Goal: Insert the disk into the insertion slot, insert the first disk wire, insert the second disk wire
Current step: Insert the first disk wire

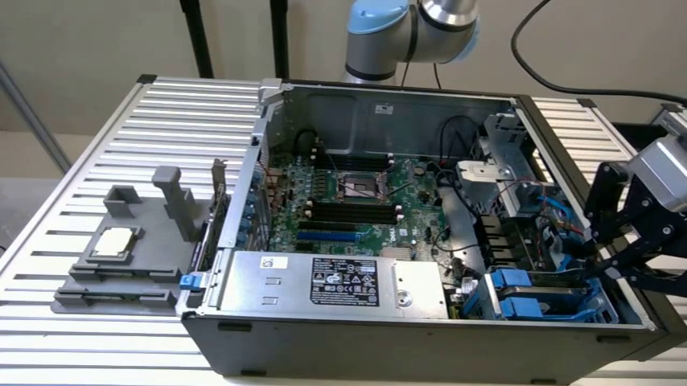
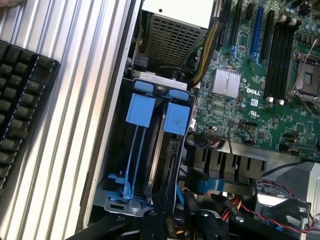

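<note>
silver bench (image 1: 96, 137): ribbed metal slats under everything, running from the exterior view's left to the exterior view's right.
case (image 1: 429, 346): dark grey computer tower lying on its side on the bench with the side panel off. It takes the middle and lower part of the exterior view.
arm (image 1: 413, 32): silver and pale blue joint at the top centre of the exterior view, behind the case's back wall.
board (image 1: 355, 201): green circuit board in the middle of the case, with black and blue slots and a square socket.
supply (image 1: 333, 281): silver box with a black label against the case's near wall, on the exterior view's left of the slot.
fixture (image 1: 108, 293): grey plastic stand on the bench at the exterior view's left, just beside the case.
keyboard (image 2: 22, 100): black, lying on the slats beside the case in the wrist view.
slot (image 1: 580, 299): grey metal bay with bright blue rails and tabs, in the case's corner at the exterior view's lower right.
gripper (image 2: 176, 222): black, hanging over the end of the slot at the exterior view's right edge, close to the wire.
jaws: partly closed.
disk (image 2: 170, 152): seated on edge inside the slot beside a second blue carrier, with its own blue carrier tab at the slot's mouth.
wire (image 2: 182, 199): thin and blue, just beside the disk's end and near the gripper. Whether it is plugged in cannot be told.
chip (image 1: 116, 241): square and silver, resting on the fixture.
</note>
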{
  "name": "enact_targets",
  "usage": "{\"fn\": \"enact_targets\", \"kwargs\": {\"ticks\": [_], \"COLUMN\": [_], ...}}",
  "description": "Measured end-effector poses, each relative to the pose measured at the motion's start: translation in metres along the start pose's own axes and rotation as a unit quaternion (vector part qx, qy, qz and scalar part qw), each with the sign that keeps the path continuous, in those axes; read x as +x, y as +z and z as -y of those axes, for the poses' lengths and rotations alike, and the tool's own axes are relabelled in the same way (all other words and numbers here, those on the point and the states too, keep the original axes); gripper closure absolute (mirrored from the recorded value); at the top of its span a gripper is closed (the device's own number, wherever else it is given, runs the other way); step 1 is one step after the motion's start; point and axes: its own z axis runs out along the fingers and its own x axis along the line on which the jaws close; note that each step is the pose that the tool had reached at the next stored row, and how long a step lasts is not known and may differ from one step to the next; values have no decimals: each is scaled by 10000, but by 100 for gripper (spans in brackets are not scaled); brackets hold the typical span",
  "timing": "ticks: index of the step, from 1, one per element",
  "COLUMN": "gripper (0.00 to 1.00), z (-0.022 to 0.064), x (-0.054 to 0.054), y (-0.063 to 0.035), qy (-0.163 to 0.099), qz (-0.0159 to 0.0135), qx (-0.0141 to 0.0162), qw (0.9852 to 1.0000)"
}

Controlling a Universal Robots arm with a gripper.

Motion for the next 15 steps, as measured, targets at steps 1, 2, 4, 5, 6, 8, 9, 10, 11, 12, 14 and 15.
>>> {"fn": "enact_targets", "kwargs": {"ticks": [1,2,4,5,6,8,9,10,11,12,14,15], "gripper": [71,71,74,74,81,81,81,83,84,84,84,84], "z": [0,1,2,4,4,4,4,4,5,5,5,1], "x": [0,0,1,1,1,1,1,1,1,1,1,1], "y": [1,1,0,0,0,0,0,0,0,1,0,1], "qy": [-11,-21,-37,-43,-50,-58,-60,-62,-64,-65,-68,-71], "qz": [1,2,3,4,5,7,7,7,8,9,9,9], "qx": [-11,-22,-41,-47,-55,-67,-72,-74,-76,-78,-81,-81], "qw": [10000,10000,10000,10000,10000,10000,10000,10000,9999,9999,9999,9999]}}
